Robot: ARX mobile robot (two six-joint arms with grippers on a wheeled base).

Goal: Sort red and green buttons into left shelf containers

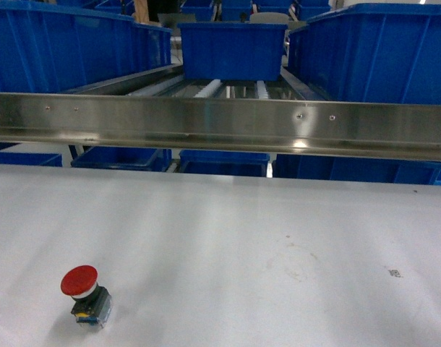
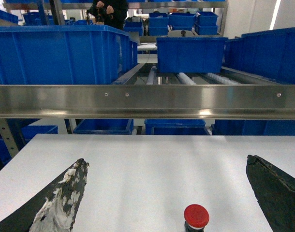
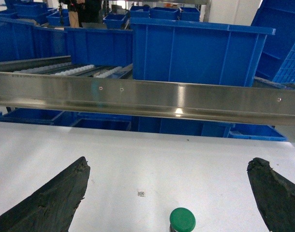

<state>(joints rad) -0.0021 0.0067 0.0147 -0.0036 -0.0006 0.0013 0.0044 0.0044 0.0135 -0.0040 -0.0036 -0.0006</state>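
Both buttons sit unsorted on our white table point(image 1: 278, 217): red button point(image 2: 196, 216) below our spread-wide left gripper point(image 2: 167, 203), green button point(image 3: 182, 220) below our equally released right gripper point(image 3: 167, 198); blue bins point(image 1: 61, 43) await.

Worktop point(image 1: 220, 238): white, flat, with faint scuffs and a ring-shaped mark right of centre; a small dark printed square point(image 1: 395, 272) lies near its right side. Steel rail point(image 1: 220, 123): brushed, horizontal, spanning the full width at the worktop's far edge, studded with small screws. Roller conveyor point(image 1: 231, 88): pale rollers running away beyond the rail. Person point(image 2: 108, 10): dark clothing, standing far back among the shelving.
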